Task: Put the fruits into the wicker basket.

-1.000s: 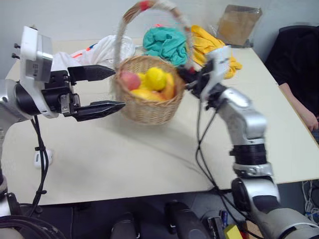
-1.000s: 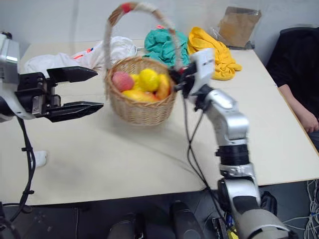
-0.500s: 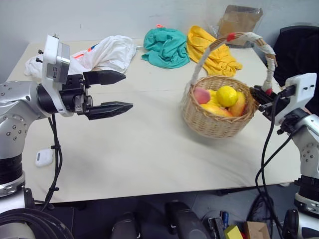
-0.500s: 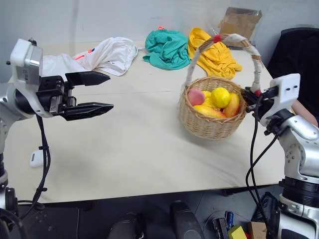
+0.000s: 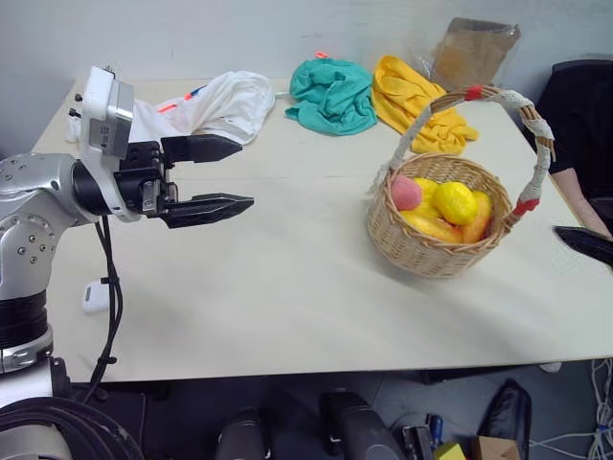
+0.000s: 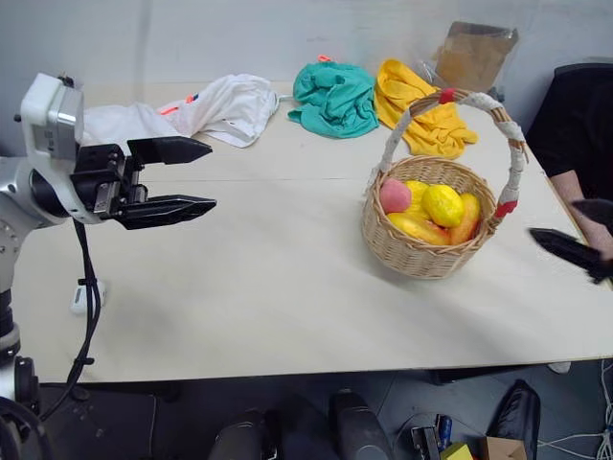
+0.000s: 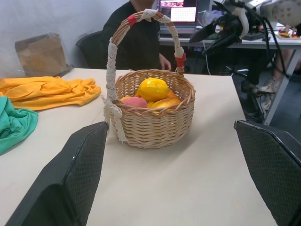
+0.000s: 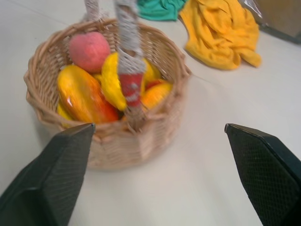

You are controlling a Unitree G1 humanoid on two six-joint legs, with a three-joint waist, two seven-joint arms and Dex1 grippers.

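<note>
Several glossy toy fruits (image 5: 442,206) fill a round wicker basket (image 5: 436,251) that stands upright on the pale desk (image 5: 278,297), at the right of the frame. A pink peach (image 5: 406,193) sits beside a yellow lemon (image 5: 455,202), with red-blushed yellow mangoes (image 8: 82,96) lying lengthwise along the basket's inner wall. All look hard, smooth and likely slippery, so each would best be pinched across its short middle. The basket seems light and stiff; its tall arched handle (image 5: 498,96), wrapped in pale cloth with red ties, rises straight up and spans the rim from side to side, offering the natural hold at its top.

At the frame's left, the left pincer (image 5: 215,174) hangs above the desk with fingers spread wide, holding nothing, aimed level toward the basket. At the right edge, the right pincer (image 8: 157,165) is open and empty, just beside the basket, touching nothing.
</note>
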